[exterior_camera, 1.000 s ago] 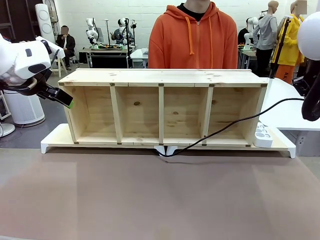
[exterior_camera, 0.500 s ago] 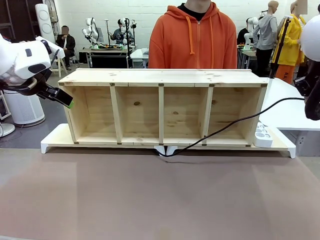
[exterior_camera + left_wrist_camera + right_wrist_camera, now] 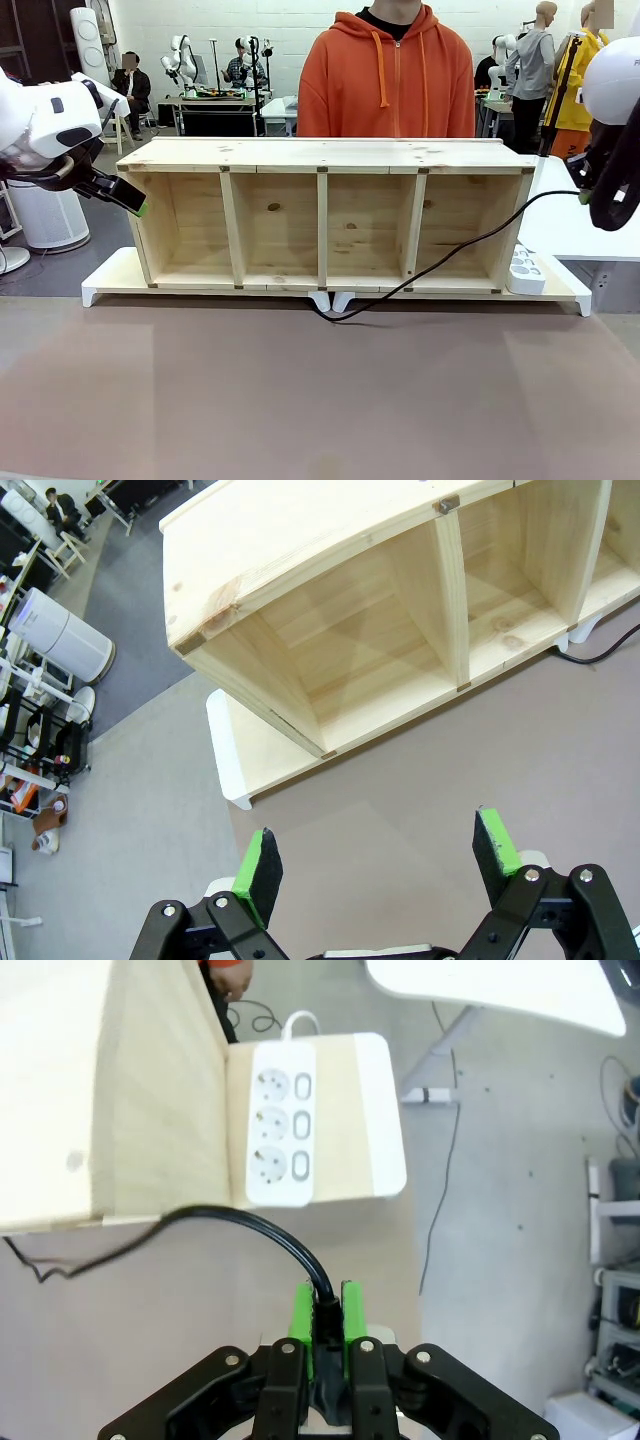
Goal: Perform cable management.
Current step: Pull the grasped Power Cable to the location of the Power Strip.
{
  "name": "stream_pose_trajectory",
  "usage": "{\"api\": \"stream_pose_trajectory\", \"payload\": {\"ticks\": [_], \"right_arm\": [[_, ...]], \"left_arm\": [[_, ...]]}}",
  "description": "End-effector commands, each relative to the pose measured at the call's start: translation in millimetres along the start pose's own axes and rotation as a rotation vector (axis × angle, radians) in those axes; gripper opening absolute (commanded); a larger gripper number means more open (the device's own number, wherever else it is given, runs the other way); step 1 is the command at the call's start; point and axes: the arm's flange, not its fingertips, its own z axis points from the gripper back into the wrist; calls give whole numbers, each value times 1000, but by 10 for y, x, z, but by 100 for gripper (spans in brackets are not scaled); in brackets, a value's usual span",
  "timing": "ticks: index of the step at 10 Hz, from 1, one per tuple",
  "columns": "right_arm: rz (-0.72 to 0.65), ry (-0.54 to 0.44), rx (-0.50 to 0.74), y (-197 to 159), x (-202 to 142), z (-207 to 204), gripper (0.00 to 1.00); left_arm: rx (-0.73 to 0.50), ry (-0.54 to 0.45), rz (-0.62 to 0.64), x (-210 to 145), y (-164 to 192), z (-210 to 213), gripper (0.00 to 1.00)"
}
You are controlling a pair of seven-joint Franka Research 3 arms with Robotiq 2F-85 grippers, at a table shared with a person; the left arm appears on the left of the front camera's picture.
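nearest the robot, a bare brown table top [image 3: 320,400] stretches wide, with nothing on it but a low loop of the cable [image 3: 430,268]. this one black power cord sags onto the table in front of the wooden shelf [image 3: 325,215], then climbs rightward across the shelf's last compartment to the right gripper [image 3: 325,1310], which hangs high at the right edge. in the right wrist view its two green pads are closed tight on the cord's thicker end, probably to lift the slack clear so it can be routed somewhere tidier. below that gripper lies one white power strip [image 3: 282,1122] with three sockets, resting on the pale wooden base board [image 3: 105,280] just beside the shelf's right end. the left gripper [image 3: 375,865] hovers in front of the shelf's left end, its jaws spread wide and holding nothing, likely waiting to receive or guide the cord. the shelf has four open compartments, all empty, and lies long side down on the base. beyond it stands one person in an orange hoodie [image 3: 385,75], close behind the shelf, one hand showing in the right wrist view.
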Motion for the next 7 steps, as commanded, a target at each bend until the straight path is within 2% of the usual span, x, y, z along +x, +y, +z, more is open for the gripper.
{"api": "stream_pose_trajectory", "payload": {"ticks": [1,4,7], "right_arm": [[6,-5,11,-137,295,-25,14],[3,-16,26,-186,462,-116,14],[49,-33,82,-64,513,-183,14]], "left_arm": [[-5,0,2,-4,14,-5,100],[-5,0,2,-4,14,-5,100],[-5,0,2,-4,14,-5,100]]}}
